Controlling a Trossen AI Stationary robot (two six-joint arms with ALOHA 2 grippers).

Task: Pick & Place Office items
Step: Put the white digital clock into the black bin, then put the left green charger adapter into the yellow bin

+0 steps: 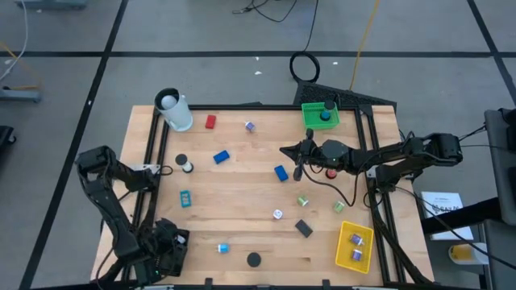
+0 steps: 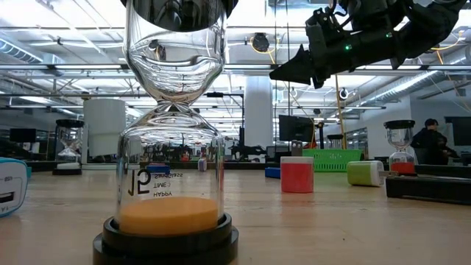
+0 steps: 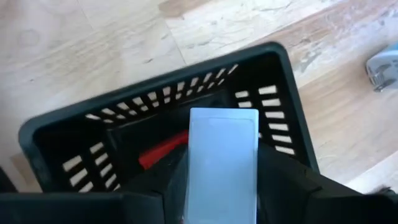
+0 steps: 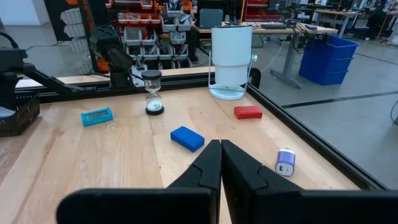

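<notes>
Wrist cams are adding what the overhead can't. Left gripper (image 3: pixel 221 186) is sitting over the black mesh tray (image 3: pixel 50 146) at the table's near-left corner, pinching a pale blue block (image 3: pixel 222 155); a red piece (image 3: pixel 163 152) is lying in the tray underneath. Overhead is only showing a dark mass there.

Right gripper (image 4: pixel 221 163) is hanging above mid-table with fingers pressed together, holding nothing. Its cam is looking over a blue block (image 4: pixel 187 138), red block (image 4: pixel 248 112), teal piece (image 4: pixel 97 116), a small hourglass (image 4: pixel 153 93) and the white cup (image 4: pixel 231 57).

Remaining office items are lying scattered, mostly well apart: blue block (image 1: pixel 280 172) just beside the right gripper, black block (image 1: pixel 303 228), dark disc (image 1: pixel 254 259) near the front edge.

Green tray (image 1: pixel 310 118) is sitting at the far edge, yellow tray (image 1: pixel 343 247) at the near-right corner. A few small items are lying between the blue blocks and front edge.
</notes>
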